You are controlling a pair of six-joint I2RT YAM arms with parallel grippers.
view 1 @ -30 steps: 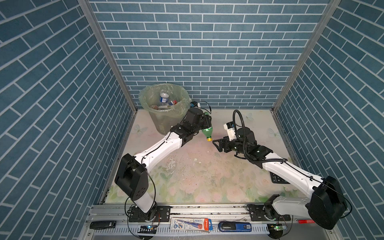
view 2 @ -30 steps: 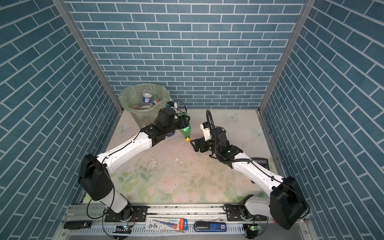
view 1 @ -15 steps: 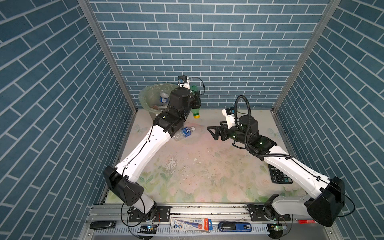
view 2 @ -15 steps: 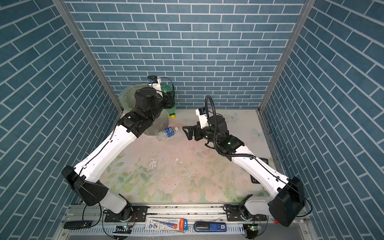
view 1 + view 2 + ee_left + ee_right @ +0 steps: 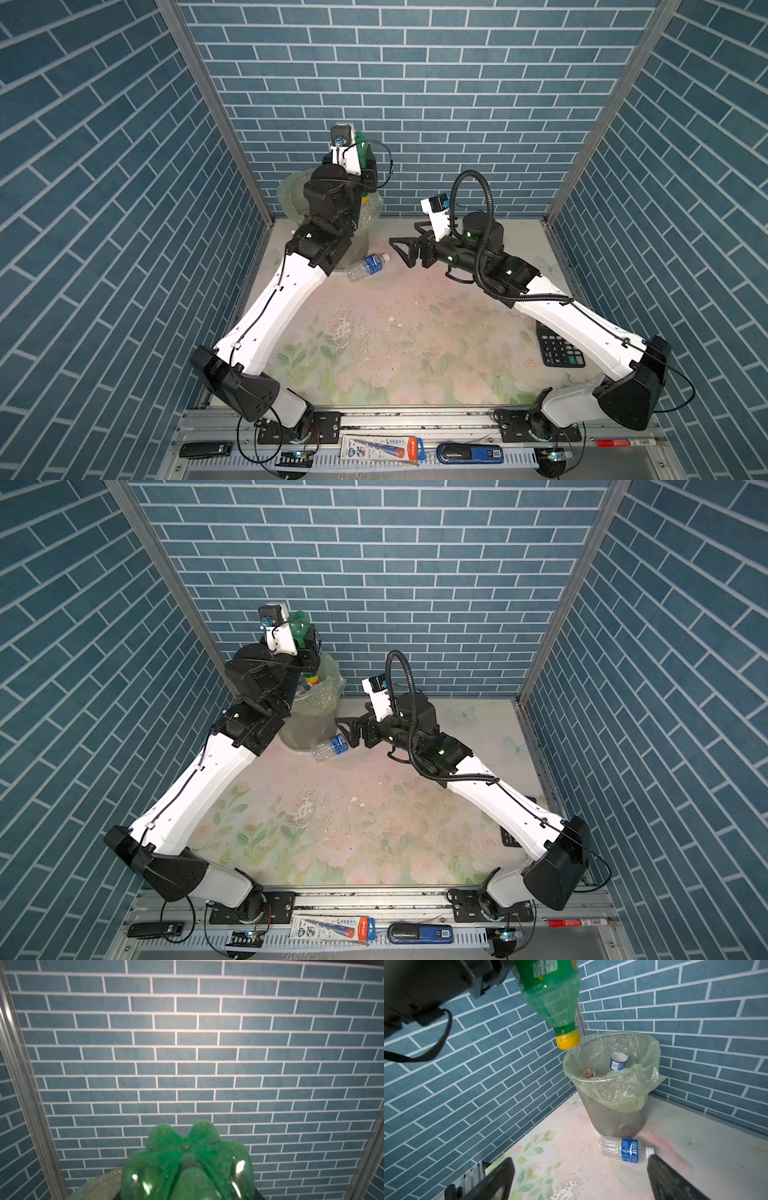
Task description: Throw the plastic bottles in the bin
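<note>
- The bin (image 5: 286, 195) stands in the far left corner of the table (image 5: 415, 353), close to the back wall (image 5: 436, 104) and the corner post (image 5: 220, 116). That corner is tight.
- The middle of the table lies open between my two arms.
- A black calculator (image 5: 557, 349) lies near the table's right edge beside my right forearm, well apart from the bin.
- My left arm is stretched far forward and raised, its wrist above the bin.
- My left gripper (image 5: 368, 170) pinches the green bottle (image 5: 550, 995) around its body. The bottle hangs upside down, its yellow cap just above the bin's rim. The left wrist view shows its lobed base against the wall.
- My right arm reaches in high from the right, forearm angled toward the bin and wrist level above the table.
- My right gripper (image 5: 580, 1163) is spread wide. It points at the clear bottle (image 5: 623, 1150) with the blue label, which lies on its side on the table.
- That clear bottle rests just beside the foot of the bin. In the right wrist view it sits ahead of my fingertips, apart from them.
- The bin is lined with a pale green bag (image 5: 623, 1088) folded over the rim.
- Inside the bin I see a clear blue-labelled bottle (image 5: 618, 1059) leaning on the far side and a brown bottle (image 5: 587, 1073) nearer the rim. What lies deeper is too dim to tell.
</note>
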